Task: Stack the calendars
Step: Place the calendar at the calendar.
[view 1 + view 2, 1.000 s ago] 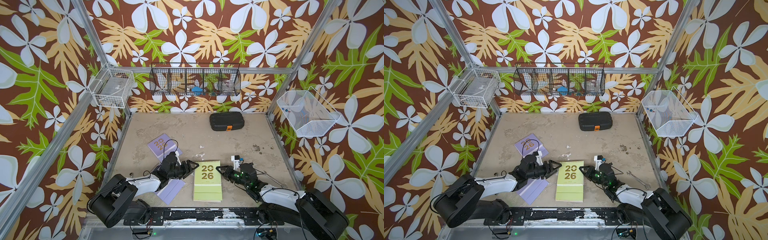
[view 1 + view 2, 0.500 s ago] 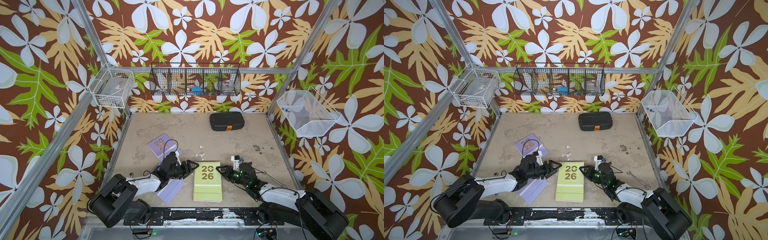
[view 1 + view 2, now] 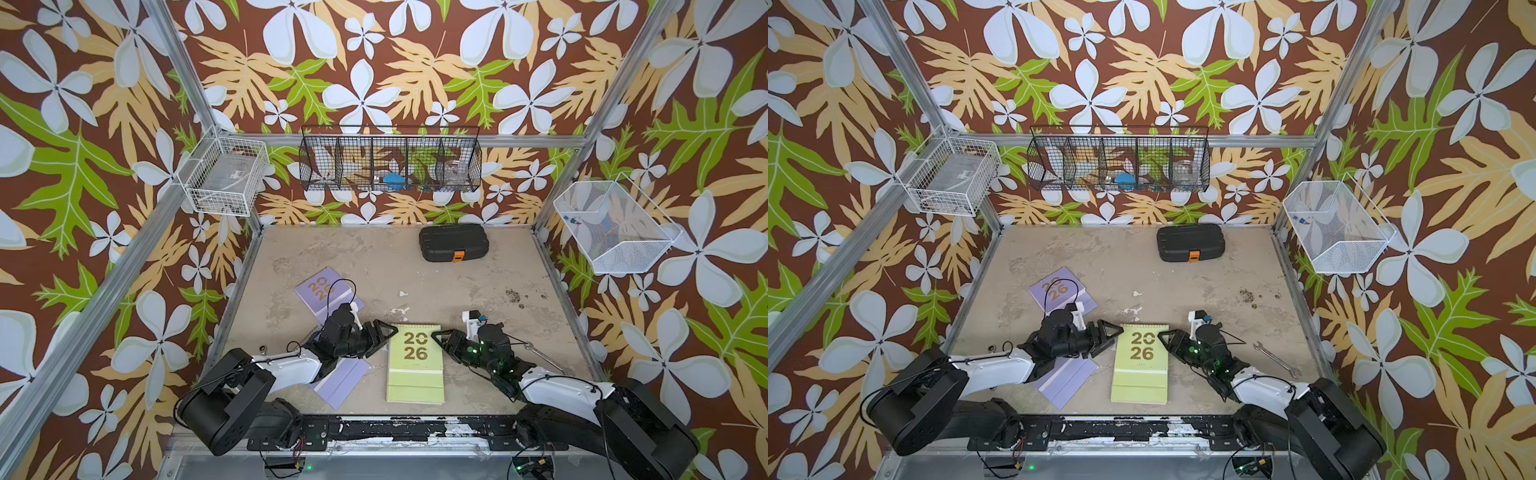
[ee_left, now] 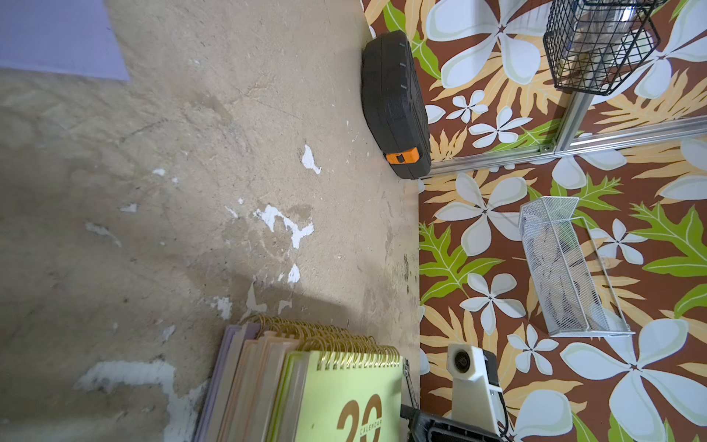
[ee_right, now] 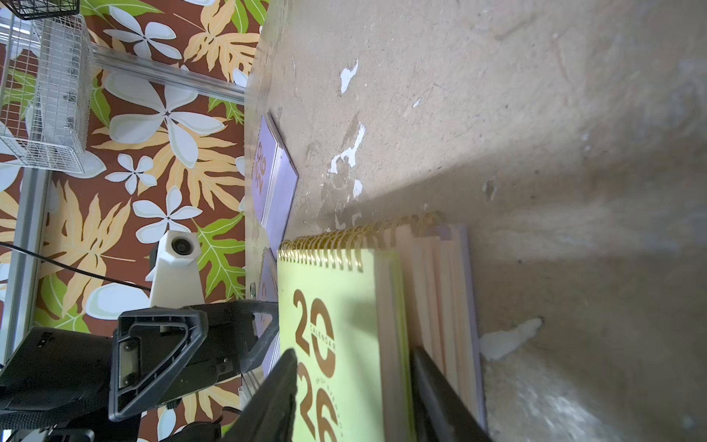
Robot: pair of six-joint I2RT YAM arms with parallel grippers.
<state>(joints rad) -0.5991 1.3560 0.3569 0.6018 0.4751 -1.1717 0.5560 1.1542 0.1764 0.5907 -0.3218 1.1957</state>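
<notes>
A lime green calendar [image 3: 415, 361] tops a stack of pink and lilac calendars [image 4: 245, 382] at the front middle of the floor. One lilac calendar [image 3: 322, 291] lies apart at the back left, and another [image 3: 345, 380] lies partly under my left arm. My left gripper [image 3: 380, 338] hangs open just left of the stack and touches nothing. My right gripper [image 5: 355, 398] is open at the stack's right edge. One finger [image 5: 275, 394] hovers over the green cover, the other [image 5: 436, 390] sits lower against the stack's side.
A black case [image 3: 453, 243] with an orange latch lies at the back wall. A wrench [image 3: 544, 359] lies right of my right arm, and a small metal ring [image 3: 262, 348] near the left frame. Wire baskets [image 3: 390, 160] hang on the walls.
My right gripper's jaws have spread apart around the green calendar's edge. The left arm and the calendars have stayed where they were.
</notes>
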